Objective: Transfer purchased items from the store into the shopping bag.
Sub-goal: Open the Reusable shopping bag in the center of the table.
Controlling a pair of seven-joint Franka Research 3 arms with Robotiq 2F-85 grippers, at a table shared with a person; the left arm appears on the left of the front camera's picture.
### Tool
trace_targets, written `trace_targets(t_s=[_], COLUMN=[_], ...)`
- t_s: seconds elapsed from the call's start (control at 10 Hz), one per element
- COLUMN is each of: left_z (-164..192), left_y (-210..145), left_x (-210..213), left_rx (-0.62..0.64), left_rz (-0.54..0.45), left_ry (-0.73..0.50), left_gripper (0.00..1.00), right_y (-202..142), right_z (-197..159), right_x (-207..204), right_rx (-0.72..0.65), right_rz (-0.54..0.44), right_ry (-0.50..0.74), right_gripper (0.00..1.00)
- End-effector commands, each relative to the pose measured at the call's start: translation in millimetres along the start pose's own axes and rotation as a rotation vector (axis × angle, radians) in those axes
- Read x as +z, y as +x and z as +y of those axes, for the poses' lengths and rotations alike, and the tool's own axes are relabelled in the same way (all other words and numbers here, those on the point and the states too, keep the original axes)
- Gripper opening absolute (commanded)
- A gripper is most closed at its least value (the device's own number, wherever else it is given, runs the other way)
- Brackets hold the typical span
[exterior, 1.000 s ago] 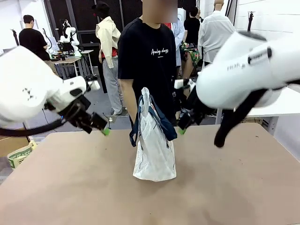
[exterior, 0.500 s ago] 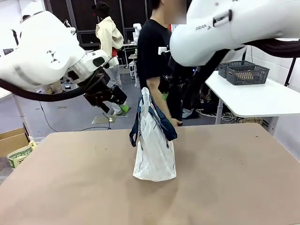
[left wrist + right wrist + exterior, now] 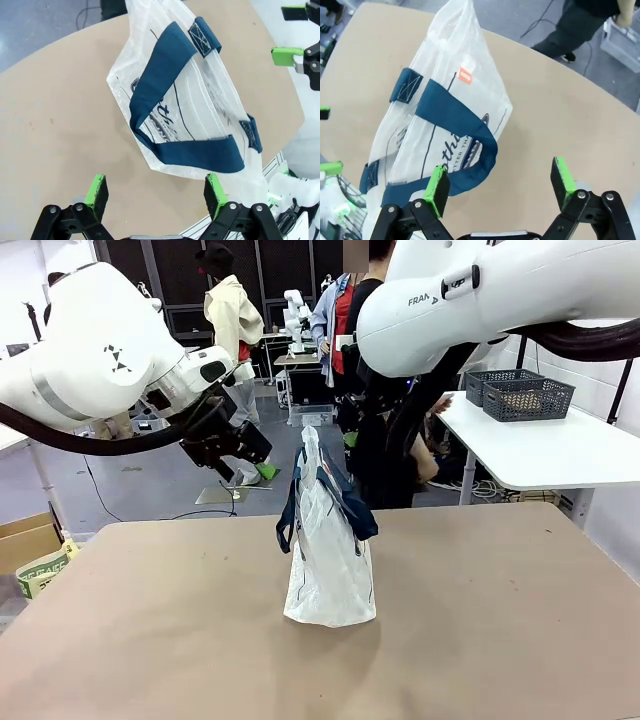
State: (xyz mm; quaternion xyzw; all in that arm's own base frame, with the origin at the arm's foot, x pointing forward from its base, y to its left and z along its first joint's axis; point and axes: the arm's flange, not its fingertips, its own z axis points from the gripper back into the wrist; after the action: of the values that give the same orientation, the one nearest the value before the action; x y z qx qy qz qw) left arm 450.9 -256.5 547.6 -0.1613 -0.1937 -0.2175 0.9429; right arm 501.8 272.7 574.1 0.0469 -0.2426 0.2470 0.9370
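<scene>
Left tool (image 3: 156, 189), jaws wide, beside crinkly translucent navy-strapped shopping bag (image 3: 200, 100)

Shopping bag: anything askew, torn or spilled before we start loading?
Nothing spilled or torn. The shopping bag stands upright on the table, but its mouth looks pinched flat and the navy handles droop down its sides, so loading looks awkward.

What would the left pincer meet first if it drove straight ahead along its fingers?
Probably the shopping bag. The left pincer, open and empty, looks down at it, and the nearer blue handle lies closest in line. Depth is unclear; it might skim past onto the table.
</scene>
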Motion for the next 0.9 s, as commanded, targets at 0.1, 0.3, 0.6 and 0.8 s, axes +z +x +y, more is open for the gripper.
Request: trace_targets(t_s=[0.1,0.3,0.6,0.8], left_z=[-24,-30,-32,-35], left_y=[29,35,33,33], left_x=[10,7,-6,-6], left_rx=[0.211,0.283,0.287,0.287], left_rz=[0.058,0.128,0.182,0.182], left_ry=[0.051,0.047,-0.002,-0.011], left_gripper=[1.00,1.00,1.00,1.00], right_y=[30,39,50,51], right_z=[9,15,17,17], right_x=[-14,-26,-40,-45], right_rx=[-0.157,-0.217,-0.257,-0.277], right_rz=[0.049,0.067,0.056,0.064], right_ry=[-0.076,-0.050,0.009,0.048], right_gripper=[1.00,1.00,1.00,1.00])
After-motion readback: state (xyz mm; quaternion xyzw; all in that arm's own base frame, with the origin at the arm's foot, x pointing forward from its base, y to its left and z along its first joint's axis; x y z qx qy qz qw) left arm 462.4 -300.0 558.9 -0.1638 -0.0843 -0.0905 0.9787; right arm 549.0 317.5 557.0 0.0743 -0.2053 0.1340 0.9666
